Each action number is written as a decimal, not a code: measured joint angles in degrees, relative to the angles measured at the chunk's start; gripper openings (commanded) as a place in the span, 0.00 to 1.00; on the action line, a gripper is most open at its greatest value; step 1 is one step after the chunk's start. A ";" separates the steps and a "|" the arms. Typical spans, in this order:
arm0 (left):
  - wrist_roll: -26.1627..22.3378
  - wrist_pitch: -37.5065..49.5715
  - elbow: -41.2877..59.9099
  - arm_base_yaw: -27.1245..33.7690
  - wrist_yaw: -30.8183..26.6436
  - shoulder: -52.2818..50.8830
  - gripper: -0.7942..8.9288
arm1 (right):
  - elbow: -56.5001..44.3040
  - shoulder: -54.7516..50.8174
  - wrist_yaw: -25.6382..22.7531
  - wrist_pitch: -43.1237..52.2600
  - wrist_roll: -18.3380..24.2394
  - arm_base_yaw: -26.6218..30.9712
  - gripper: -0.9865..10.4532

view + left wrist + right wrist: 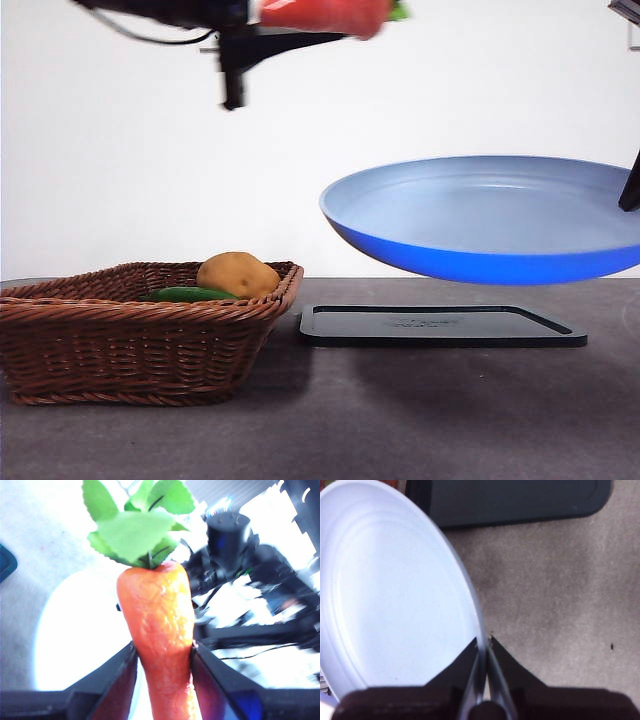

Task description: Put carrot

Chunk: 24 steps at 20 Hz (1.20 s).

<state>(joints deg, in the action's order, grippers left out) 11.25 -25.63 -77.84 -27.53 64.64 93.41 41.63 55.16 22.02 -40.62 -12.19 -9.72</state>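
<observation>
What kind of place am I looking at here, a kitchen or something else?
Probably a robot test bench rather than a kitchen: a bare grey table against a plain white wall, toy food in a wicker basket, and two grippers, the left gripper holding a carrot, the right gripper a blue plate.

1. A blue plate (485, 215) is held in the air above a black tray (440, 325), tilted, with its pale inside shown.
2. The plate is met at its right rim by a dark gripper tip (630, 185), cut off by the frame edge.
3. The tray is laid flat on the grey table (400, 420), just right of a wicker basket (140, 335).
4. A potato (237, 274) and a green vegetable (190, 294) are seen inside the basket, touching each other.
5. High above the basket, up and left of the plate, a carrot (325, 15) is gripped level by a dark gripper (240, 40), with its green leaves (399, 12) turned right.
</observation>
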 measured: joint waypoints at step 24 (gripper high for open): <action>-12.35 -4.15 0.00 -25.16 -57.42 4.96 0.38 | 0.00 0.48 0.07 -1.40 -0.72 -0.02 0.09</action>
<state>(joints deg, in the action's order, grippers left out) -1.10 -29.78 -77.84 -52.69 7.22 98.37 41.63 55.64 22.09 -42.02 -12.91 -9.74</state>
